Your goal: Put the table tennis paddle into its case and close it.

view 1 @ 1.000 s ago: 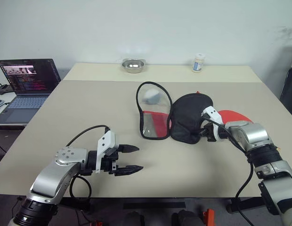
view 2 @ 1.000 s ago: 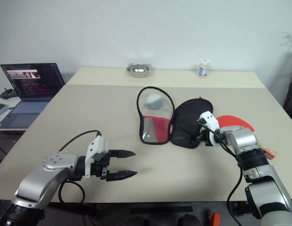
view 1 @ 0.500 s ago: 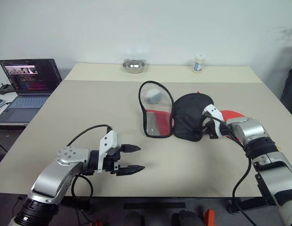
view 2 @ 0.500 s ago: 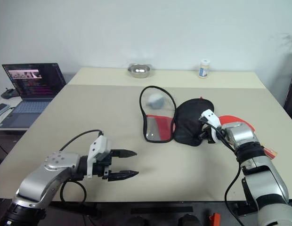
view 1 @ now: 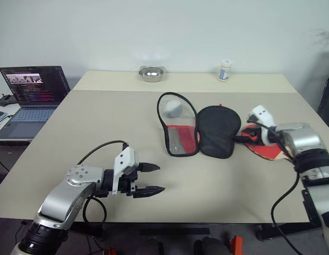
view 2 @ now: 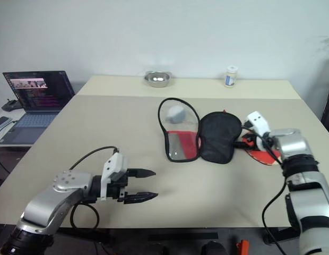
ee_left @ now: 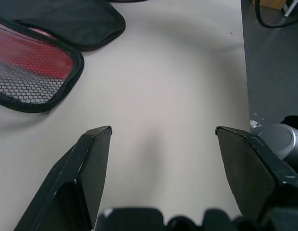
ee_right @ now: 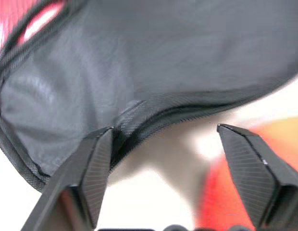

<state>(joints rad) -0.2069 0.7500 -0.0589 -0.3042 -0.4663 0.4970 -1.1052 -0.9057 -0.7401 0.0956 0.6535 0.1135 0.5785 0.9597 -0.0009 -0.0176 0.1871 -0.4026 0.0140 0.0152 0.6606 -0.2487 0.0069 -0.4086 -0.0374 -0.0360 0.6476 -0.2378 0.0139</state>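
right wrist view, spread right gripper point(ee_right: 161, 144) over ribbed black fabric case point(ee_right: 139, 62), left gripper point(view 1: 148, 178) spread

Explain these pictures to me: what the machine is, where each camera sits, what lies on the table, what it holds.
This is a two-armed humanoid robot. Two pictures come from cameras in its head, looking down over its arms; two come from cameras on its wrists, looking along each end effector's black fingers. On the table lies the case, opened flat, with a small grey ball on its clear half. The table tennis paddle lies beside it. A metal bowl, a small bottle and a laptop sit farther off. The left end effector and right end effector are open, holding nothing.
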